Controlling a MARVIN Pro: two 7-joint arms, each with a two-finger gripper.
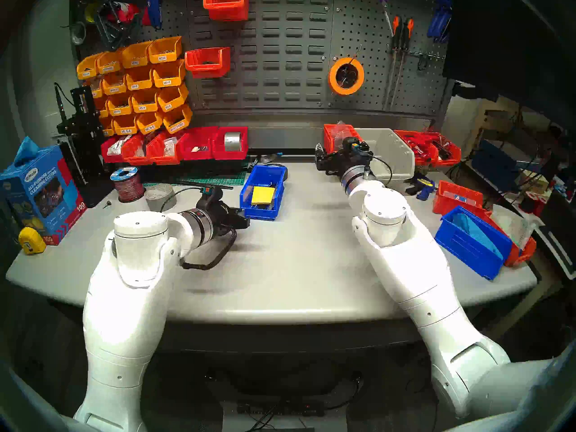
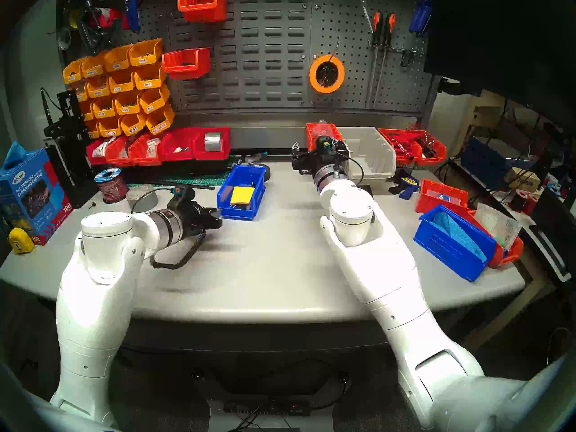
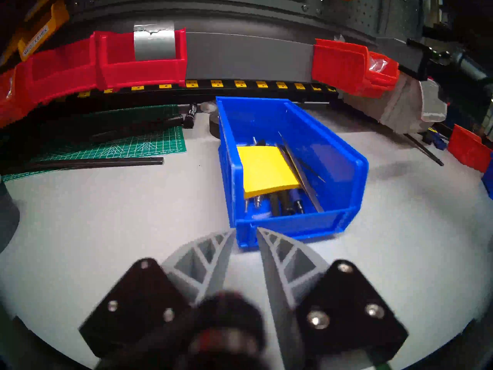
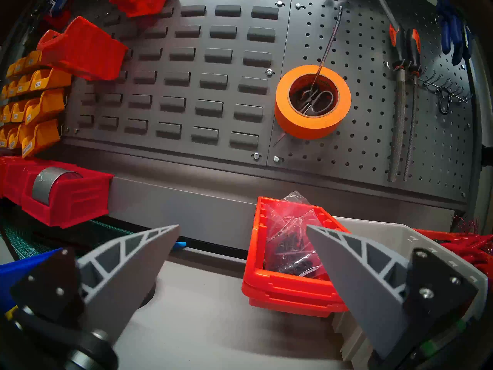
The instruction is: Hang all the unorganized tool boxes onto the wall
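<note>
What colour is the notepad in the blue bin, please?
Yellow; the notepad shows best in the left wrist view.

Orange tape roll (image 1: pixel 346 75) on pegboard; green cutting mat (image 3: pixel 112 145), wire spool (image 1: pixel 128 185) on table (image 1: pixel 280 266).

Pale grey workbench (image 1: pixel 280 266) with blue tool box (image 1: pixel 263 193), wire spool (image 1: pixel 128 186), cutting mat (image 1: pixel 215 180), cloth carton (image 1: pixel 40 193).

Setting was a workshop bench: a dark grey louvred wall (image 1: pixel 280 48) with pegboard sides carried rows of small labelled yellow-orange bins (image 1: pixel 137 82), hung files (image 1: pixel 400 54), a roll of orange tape (image 1: pixel 346 76) and two red-orange bins (image 1: pixel 208 62). The grey surface (image 1: pixel 296 266) held a green cutting mat (image 3: pixel 112 145), a wire spool (image 1: pixel 127 185), a yellow tape measure (image 1: pixel 31 239) and a box of cleaning cloths (image 1: pixel 40 191). A row of red bins (image 1: pixel 174 147) sat along the bottom rail, one holding grey duct tape (image 1: pixel 232 141).
</note>
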